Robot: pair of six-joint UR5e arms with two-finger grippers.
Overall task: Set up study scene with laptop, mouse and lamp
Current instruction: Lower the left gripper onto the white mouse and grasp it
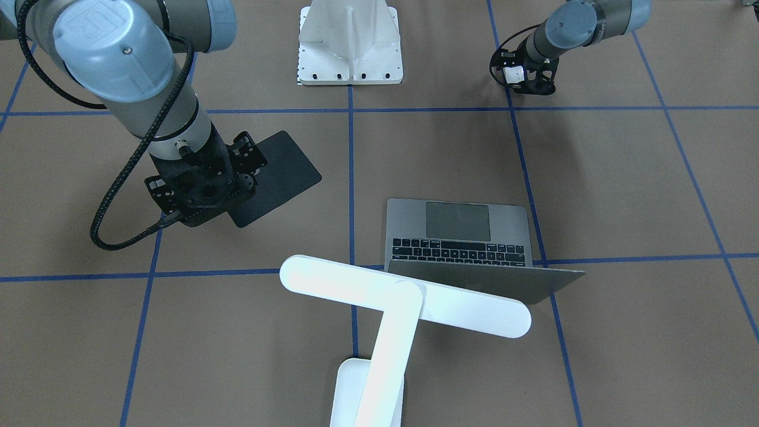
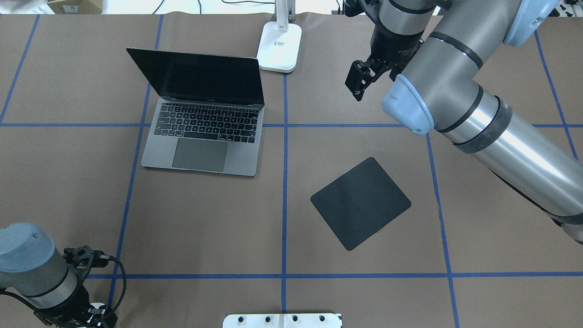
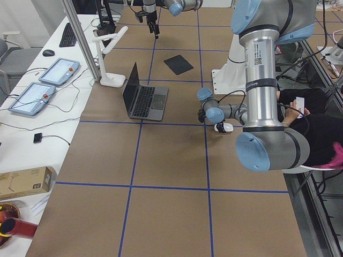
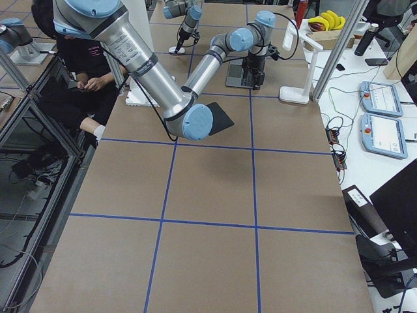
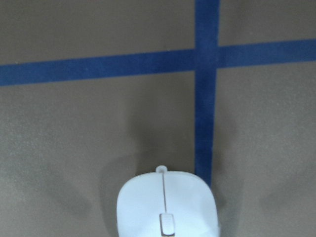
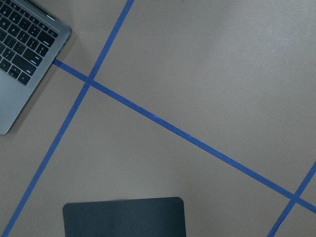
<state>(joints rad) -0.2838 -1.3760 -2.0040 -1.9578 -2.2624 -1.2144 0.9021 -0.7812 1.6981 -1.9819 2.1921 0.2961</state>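
Toward seven o'clock on the table (image 2: 205, 218), seen from overhead, the left claw (image 1: 517, 76) is closing on the mouse (image 5: 168, 207); whether the right claw (image 2: 359, 91) is apart or together, I cannot tell.

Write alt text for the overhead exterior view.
An open laptop sits far left on the table, the lamp base beside its lid, a black pad right of centre. The right gripper hangs far right; the left gripper is at the near-left corner.
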